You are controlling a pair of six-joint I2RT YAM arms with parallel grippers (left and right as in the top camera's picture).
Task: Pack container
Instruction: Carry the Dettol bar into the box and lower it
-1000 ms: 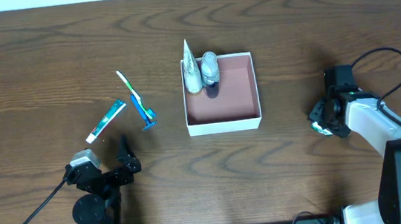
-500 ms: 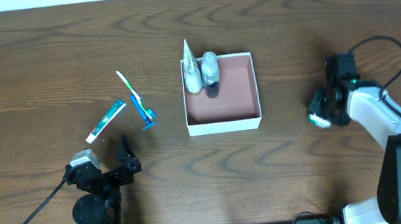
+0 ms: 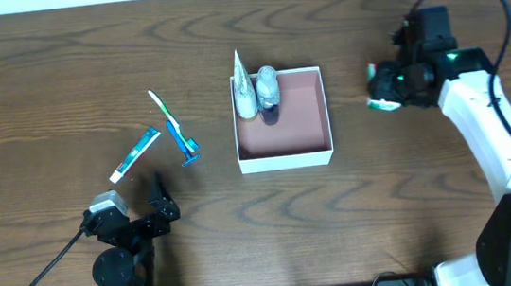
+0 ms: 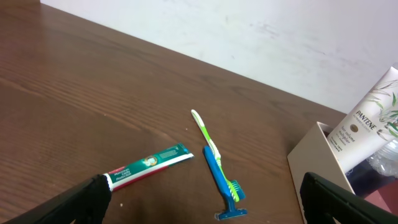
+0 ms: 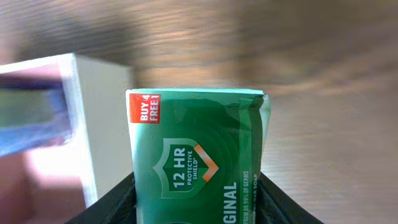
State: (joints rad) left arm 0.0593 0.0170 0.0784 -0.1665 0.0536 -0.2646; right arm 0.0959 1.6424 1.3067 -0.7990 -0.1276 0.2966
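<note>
On your table (image 3: 39, 71), a tube (image 3: 243, 92) and bottle (image 3: 268, 86) sit in the container's (image 3: 286, 162) far-left corner. Left of it lie toothbrush (image 3: 162, 108), razor (image 3: 185, 146) and toothpaste (image 3: 135, 154). To its right, the soap pack (image 5: 196, 168) sits between the right fingers (image 5: 115, 204).

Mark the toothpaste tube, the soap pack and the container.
toothpaste tube (image 4: 149, 164): left wrist view, middle of the tube.
soap pack (image 5: 198, 168): right wrist view, its green front label.
container (image 3: 286, 162): overhead view, its near white wall.
</note>
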